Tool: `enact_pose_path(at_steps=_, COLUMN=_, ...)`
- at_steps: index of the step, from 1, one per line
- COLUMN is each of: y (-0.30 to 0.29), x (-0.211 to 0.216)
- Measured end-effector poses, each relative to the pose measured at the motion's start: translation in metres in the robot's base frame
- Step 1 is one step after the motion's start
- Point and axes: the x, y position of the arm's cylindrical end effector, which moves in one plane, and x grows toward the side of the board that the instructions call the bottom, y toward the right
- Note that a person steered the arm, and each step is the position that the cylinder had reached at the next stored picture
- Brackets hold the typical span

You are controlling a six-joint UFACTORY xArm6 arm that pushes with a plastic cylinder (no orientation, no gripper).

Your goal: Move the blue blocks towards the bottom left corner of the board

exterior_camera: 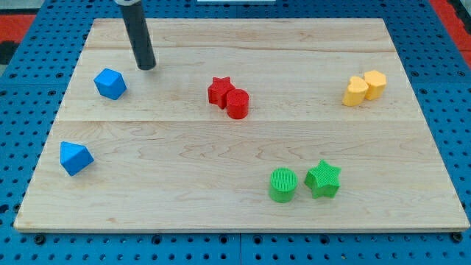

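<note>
A blue cube-like block [110, 84] sits near the view's upper left of the wooden board [221, 213]. A second blue block [75, 157], wedge-like, lies lower on the left, close to the board's left edge. My tip [147, 66] rests on the board just up and to the right of the upper blue block, a short gap away from it and not touching.
A red star [219, 90] and a red cylinder [238, 104] touch at centre. Two yellow blocks [364, 88] sit together at the right. A green cylinder [282, 184] and a green star [323, 179] lie at the lower right.
</note>
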Motion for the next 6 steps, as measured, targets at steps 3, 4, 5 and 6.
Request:
enact_pose_path(at_steps=3, y=-0.059, x=0.121)
enact_pose_path(at_steps=4, y=-0.045, x=0.086)
enact_pose_path(at_steps=5, y=-0.019, x=0.082)
enact_pose_path(at_steps=6, y=-0.012, x=0.128)
